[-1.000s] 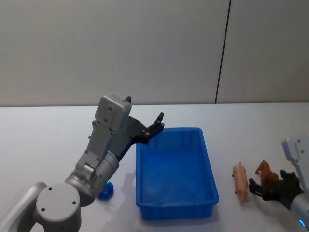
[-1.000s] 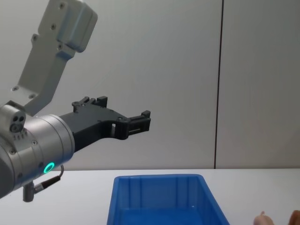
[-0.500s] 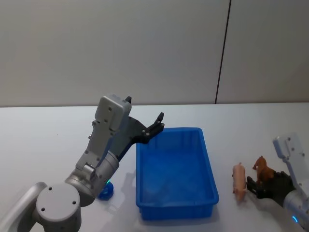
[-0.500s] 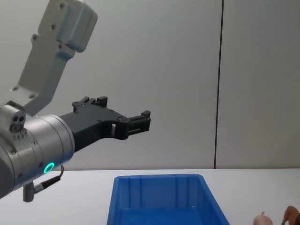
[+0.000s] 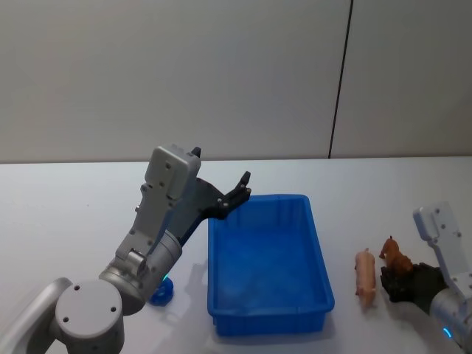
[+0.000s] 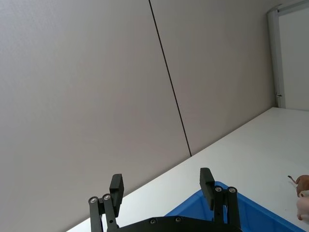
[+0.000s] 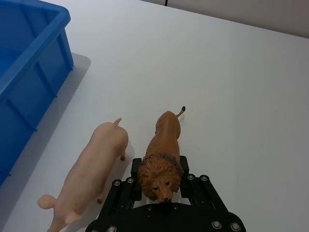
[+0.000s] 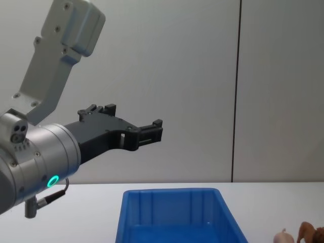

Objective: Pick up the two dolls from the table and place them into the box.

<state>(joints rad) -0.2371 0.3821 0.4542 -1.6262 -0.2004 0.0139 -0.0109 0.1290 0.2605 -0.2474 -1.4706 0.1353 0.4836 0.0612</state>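
Observation:
The blue box (image 5: 258, 199) stands mid-table on the white table (image 5: 383, 192). To its right stands the pale pink pig doll (image 5: 365, 274) on its feet. The reddish-brown doll (image 5: 394, 256), a maned lion, sits tilted in my right gripper (image 5: 392, 277), which is shut on it. In the right wrist view the lion (image 7: 163, 145) has its head between the gripper's (image 7: 161, 187) fingers, with the pig (image 7: 94, 169) beside it and the box (image 7: 48, 67) farther off. My left gripper (image 5: 237, 193) hangs open and empty above the box's far left corner, seen also in the chest view (image 8: 152, 129).
A small blue round object (image 5: 162, 291) lies on the table left of the box, under my left arm. Bare white tabletop (image 7: 217, 72) stretches beyond the dolls. A grey wall stands behind the table.
My right gripper has drawn in toward the box and closed on the reddish-brown doll, which now sits higher and tilted. The pig and my left arm have not moved.

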